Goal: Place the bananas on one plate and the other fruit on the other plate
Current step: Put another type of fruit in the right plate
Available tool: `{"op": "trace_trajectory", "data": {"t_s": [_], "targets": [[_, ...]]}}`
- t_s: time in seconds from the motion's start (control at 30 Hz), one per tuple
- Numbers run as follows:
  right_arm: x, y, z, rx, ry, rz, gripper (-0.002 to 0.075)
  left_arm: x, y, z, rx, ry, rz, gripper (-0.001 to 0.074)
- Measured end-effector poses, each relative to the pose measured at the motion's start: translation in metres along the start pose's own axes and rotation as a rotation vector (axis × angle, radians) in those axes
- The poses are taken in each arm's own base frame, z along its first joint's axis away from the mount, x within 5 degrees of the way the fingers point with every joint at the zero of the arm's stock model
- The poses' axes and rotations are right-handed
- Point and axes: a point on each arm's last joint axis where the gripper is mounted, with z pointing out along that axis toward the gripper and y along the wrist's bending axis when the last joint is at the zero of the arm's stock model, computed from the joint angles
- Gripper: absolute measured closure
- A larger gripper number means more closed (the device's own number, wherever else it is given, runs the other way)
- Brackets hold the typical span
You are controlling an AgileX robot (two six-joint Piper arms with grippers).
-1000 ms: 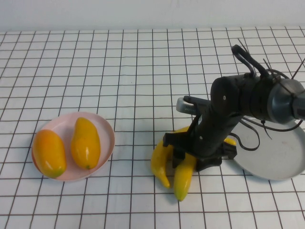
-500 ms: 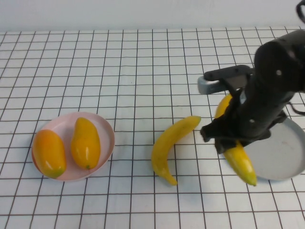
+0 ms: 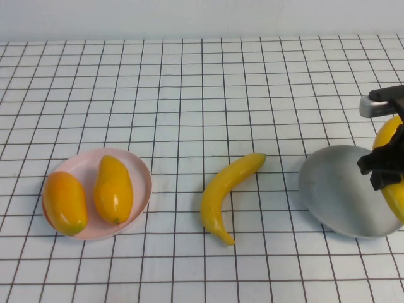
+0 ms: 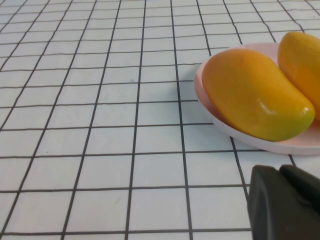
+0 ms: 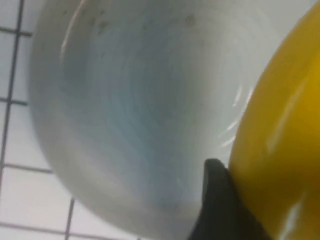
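One banana point(image 3: 227, 191) lies on the table between the two plates. My right gripper point(image 3: 382, 168) is at the right edge, shut on the second banana point(image 3: 389, 135) and holding it over the far side of the grey plate point(image 3: 334, 189). The right wrist view shows that banana point(image 5: 285, 125) pressed against one black finger point(image 5: 216, 200), with the grey plate point(image 5: 140, 100) below. Both orange-yellow fruits point(image 3: 64, 202) point(image 3: 113, 188) lie on the pink plate point(image 3: 142, 167). My left gripper point(image 4: 280, 172) is shut and empty, low over the table beside the pink plate point(image 4: 240, 135).
The table is a white cloth with a black grid point(image 3: 189, 95). In the left wrist view the nearer oval fruit point(image 4: 255, 92) fills the plate's front, the other point(image 4: 302, 60) lies behind it.
My right gripper has lifted one banana from beside the other and carried it right, to above the grey plate. The other banana stays on the table.
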Motion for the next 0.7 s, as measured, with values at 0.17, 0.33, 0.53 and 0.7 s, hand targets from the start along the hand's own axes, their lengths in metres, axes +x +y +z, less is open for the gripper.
{"op": "trace_trajectory", "data": {"t_s": [0.17,0.33,0.53,0.7], "targets": [[-0.008,-0.009,0.031,0.007,0.008,0.025,0.0309,0.0,0.0,0.0,0.0,0.0,0.0,0.0738],[-0.012,-0.008,0.045,-0.008,0.022,0.038,0.0242,0.0,0.0,0.0,0.0,0.0,0.0,0.0738],[-0.025,0.011,0.014,-0.032,-0.009,-0.006,0.0234,0.0,0.0,0.0,0.0,0.0,0.0,0.0738],[-0.031,0.061,-0.022,-0.1,-0.048,-0.082,0.0232,0.0,0.0,0.0,0.0,0.0,0.0,0.0738]]}}
